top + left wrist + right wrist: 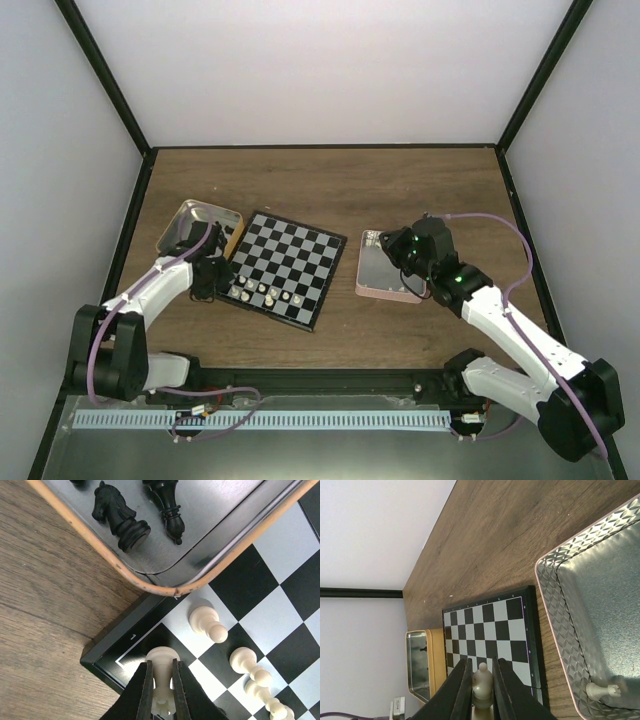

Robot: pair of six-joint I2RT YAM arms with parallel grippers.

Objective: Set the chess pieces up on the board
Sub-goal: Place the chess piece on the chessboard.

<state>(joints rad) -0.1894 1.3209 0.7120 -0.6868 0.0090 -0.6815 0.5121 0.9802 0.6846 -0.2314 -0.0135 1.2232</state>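
Over wooden tabletop (50,580), left fingers (142,690) pinch white piece (161,661), right fingers (460,685) a bishop (482,677).

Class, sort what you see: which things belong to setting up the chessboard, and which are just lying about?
Job: board, white pieces, black pieces, left gripper and right gripper, each shut on a white piece.
Lying about: gold tin, pink tin.

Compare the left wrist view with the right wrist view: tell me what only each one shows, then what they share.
Left wrist only: a black knight, white pawns standing on squares, the left gripper shut on a white piece. Right wrist only: the pink tin with a loose piece lying inside, the right gripper shut on a second white piece. Both: board, gold tin, table.
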